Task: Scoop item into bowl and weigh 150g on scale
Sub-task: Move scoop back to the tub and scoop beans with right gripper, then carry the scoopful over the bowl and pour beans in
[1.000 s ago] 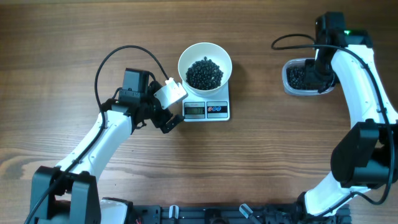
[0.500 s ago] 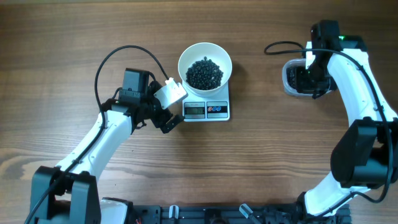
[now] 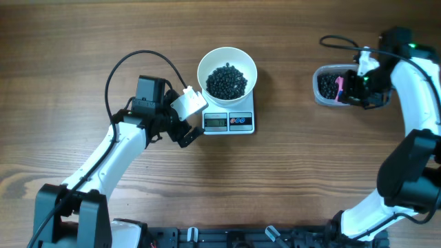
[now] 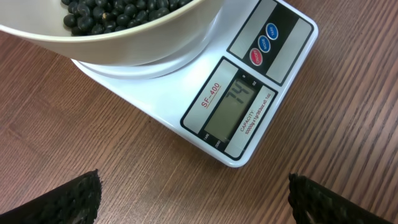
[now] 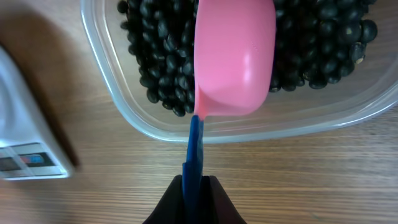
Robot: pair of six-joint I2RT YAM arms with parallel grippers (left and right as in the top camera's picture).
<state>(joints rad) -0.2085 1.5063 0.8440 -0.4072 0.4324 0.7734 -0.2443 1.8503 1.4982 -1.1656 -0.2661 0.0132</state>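
Observation:
The white bowl (image 3: pixel 227 71) stands on the scale (image 3: pixel 229 121) and holds a heap of black beans (image 3: pixel 227 81). My left gripper (image 3: pixel 194 118) is open just left of the scale, with nothing between its fingers. In the left wrist view the scale's display (image 4: pixel 233 107) faces me and the bowl (image 4: pixel 124 46) sits above it. My right gripper (image 5: pixel 194 199) is shut on the blue handle of a pink scoop (image 5: pixel 235 56). The scoop's cup hangs over the beans (image 5: pixel 155 62) in the clear tub (image 5: pixel 124 106). In the overhead view the scoop (image 3: pixel 339 88) is held over the tub (image 3: pixel 320 93).
The clear tub stands at the far right of the wooden table, well apart from the scale. A corner of the scale (image 5: pixel 25 149) shows at the left edge of the right wrist view. Black cables loop above both arms.
My right gripper has turned over the tub, and the pink scoop now shows over the beans. The left arm, bowl and scale have not moved.

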